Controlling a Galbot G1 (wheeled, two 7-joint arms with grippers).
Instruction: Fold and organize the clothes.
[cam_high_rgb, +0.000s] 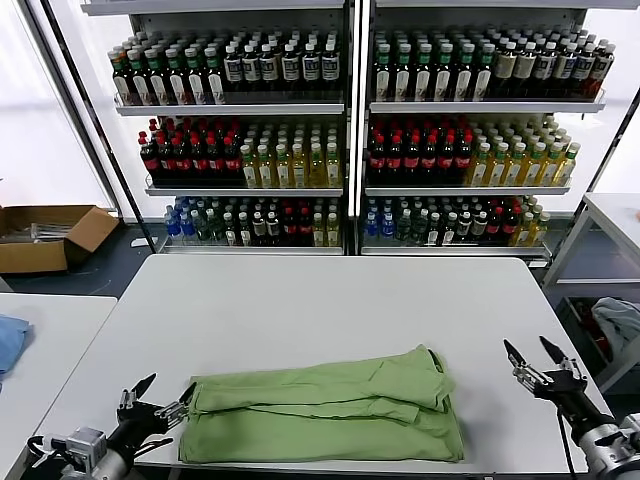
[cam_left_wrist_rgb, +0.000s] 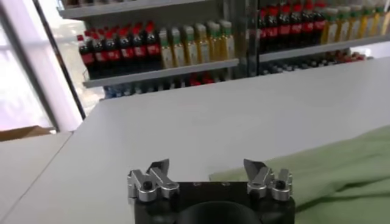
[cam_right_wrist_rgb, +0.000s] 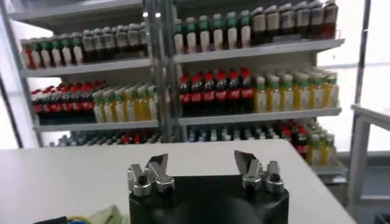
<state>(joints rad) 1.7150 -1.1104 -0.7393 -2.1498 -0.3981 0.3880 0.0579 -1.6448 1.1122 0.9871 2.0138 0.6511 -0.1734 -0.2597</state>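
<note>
while i look down from the head camera, my left gripper sits low at the near left corner of the white table, its fingers spread wide with nothing between them, one tip just beside the left edge of the green shirt. the left wrist view confirms it: the left gripper is open and empty, with the shirt's green fabric lying just past one fingertip. my right gripper hangs near the table's near right corner, apart from the shirt, its fingers also spread and holding nothing. in the right wrist view the right gripper shows the same open gap, with a scrap of green cloth at the frame's edge. the shirt lies folded into a long band along the near edge of the table, between both grippers. beyond the table stand shelves of bottles, and a cardboard box sits on the floor at far left.
</note>
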